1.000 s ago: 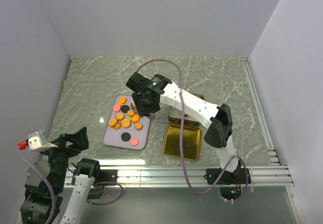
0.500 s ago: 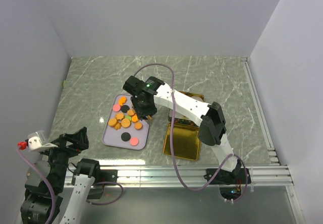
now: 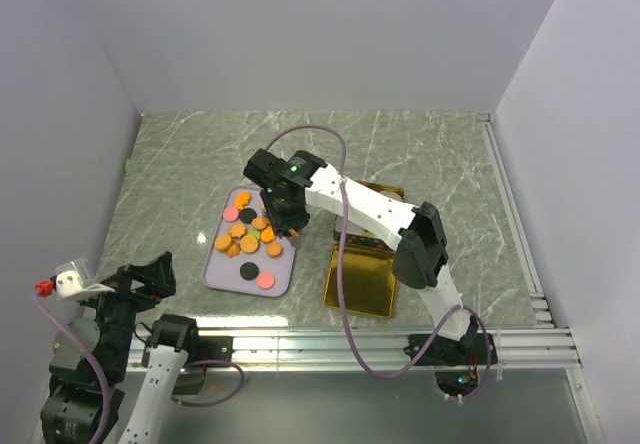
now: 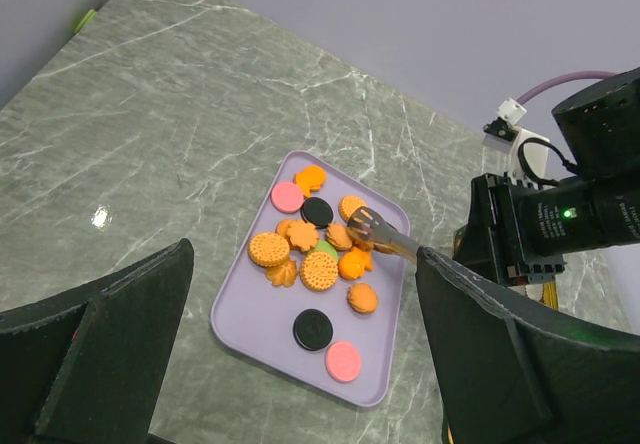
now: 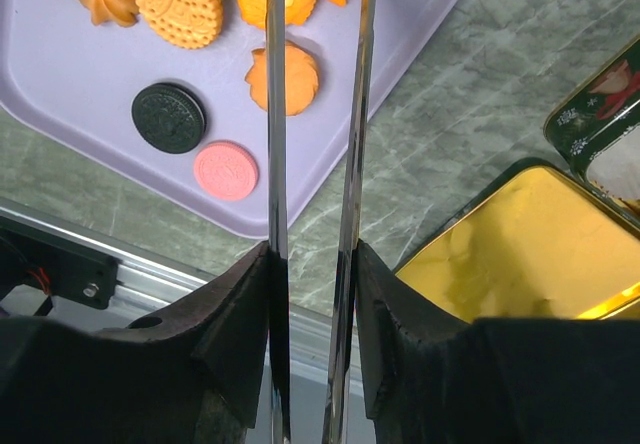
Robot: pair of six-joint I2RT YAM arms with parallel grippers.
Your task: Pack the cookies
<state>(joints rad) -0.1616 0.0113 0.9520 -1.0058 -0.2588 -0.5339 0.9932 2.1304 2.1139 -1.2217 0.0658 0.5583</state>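
The cookies (image 3: pixel 250 236) lie heaped on a lilac tray (image 3: pixel 218 269): mostly orange, plus pink, black and one green. They also show in the left wrist view (image 4: pixel 318 269) and the right wrist view (image 5: pixel 178 2). My right gripper (image 3: pixel 282 212) (image 5: pixel 312 284) is shut on metal tongs (image 5: pixel 275 114). The tongs' tips (image 4: pixel 364 222) are down among the orange cookies at the tray's far right; I cannot tell if they pinch one. My left gripper (image 3: pixel 135 282) (image 4: pixel 305 364) is open and empty, near the table's front left corner.
An open gold tin (image 3: pixel 360 282) (image 5: pixel 520 254) lies right of the tray, its picture-printed lid (image 5: pixel 600 114) behind it. The right arm's purple cable (image 3: pixel 340 164) loops over the table. Metal rails (image 3: pixel 400 344) run along the near edge.
My right arm moved a little left and lowered the tongs onto the cookie heap, then held almost still. The left arm has not moved.
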